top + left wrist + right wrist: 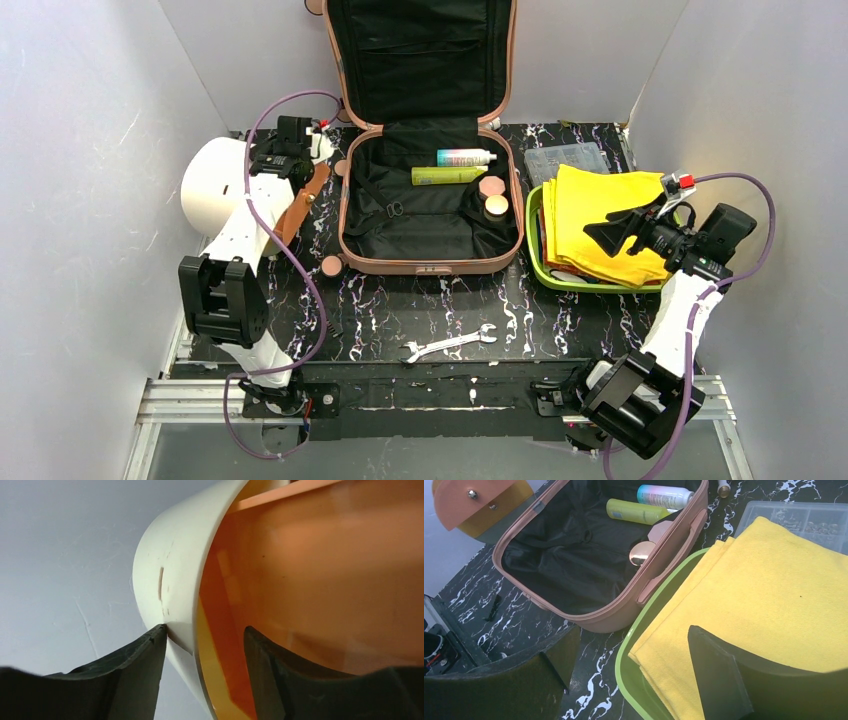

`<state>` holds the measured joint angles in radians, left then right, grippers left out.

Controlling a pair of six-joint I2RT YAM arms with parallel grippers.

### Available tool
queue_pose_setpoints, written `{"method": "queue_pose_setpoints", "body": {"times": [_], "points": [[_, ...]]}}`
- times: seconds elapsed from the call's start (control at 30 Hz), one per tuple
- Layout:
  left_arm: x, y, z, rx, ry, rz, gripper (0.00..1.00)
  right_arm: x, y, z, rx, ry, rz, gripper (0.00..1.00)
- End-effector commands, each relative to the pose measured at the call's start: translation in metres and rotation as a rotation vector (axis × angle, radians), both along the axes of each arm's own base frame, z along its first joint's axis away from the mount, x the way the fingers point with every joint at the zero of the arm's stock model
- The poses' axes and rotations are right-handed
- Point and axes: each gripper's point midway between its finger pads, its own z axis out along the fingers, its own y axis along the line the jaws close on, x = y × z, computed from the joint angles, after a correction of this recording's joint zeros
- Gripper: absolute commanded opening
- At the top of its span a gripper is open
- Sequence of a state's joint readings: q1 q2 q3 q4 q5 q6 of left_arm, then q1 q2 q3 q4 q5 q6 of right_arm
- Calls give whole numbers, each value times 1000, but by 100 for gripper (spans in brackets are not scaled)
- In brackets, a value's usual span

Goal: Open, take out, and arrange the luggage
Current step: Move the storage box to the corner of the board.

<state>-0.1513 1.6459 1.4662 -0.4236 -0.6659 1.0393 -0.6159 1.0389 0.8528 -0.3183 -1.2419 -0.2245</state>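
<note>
Luggage: the salmon-pink luggage (425,266) lies open at the 12 o'clock side of the desk (380,300), with its base flat on the marbled black top.
Lid: the lid (420,60) stands upright at the 12 o'clock edge of the base, black lining facing forward.
Contents: a pastel spray can (466,157) and a lime-green bottle (448,175) lie side by side at the 12 o'clock end. Two round pink compacts (491,186) sit against the 3 o'clock wall.
Drum box: the cream-and-orange drum box (212,183) is at 9 o'clock of the luggage, standing upright.
Left end effector: the left end effector (204,632) straddles the drum box's rim – one finger touches the cream outer wall, the other is inside and clear of the orange lining. The jaws are partly spread and do not clamp the wall.
Tray: a lime-green tray (533,240) is just beside the luggage at 3 o'clock and carries a folded yellow cloth (590,205).
Right end effector: the right end effector (628,224) hovers over the yellow cloth with its jaws spread wide – nothing is held.
Clear box: a clear compartment box (565,158) lies at 12 o'clock of the tray.
Wrench: a wrench (447,344) lies on the desk at 6 o'clock of the luggage, well apart from it.
</note>
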Motion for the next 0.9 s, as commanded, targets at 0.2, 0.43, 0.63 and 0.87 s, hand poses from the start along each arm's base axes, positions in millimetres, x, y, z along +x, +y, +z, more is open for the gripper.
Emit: {"method": "queue_pose_setpoints", "body": {"times": [0.2,0.43,0.63,0.87], "points": [[-1,-44,27,-266,-77,-73,98,-4,8,14,-11,-30,34,94],[4,-28,77,-225,-231,-64,98,9,52,-16,-146,51,91,93],[0,-23,81,-258,-281,-77,98,8,82,-13,-194,35,175,87],[-26,-14,135,-720,-436,-34,98,34,116,-12,-334,7,208,84]]}}
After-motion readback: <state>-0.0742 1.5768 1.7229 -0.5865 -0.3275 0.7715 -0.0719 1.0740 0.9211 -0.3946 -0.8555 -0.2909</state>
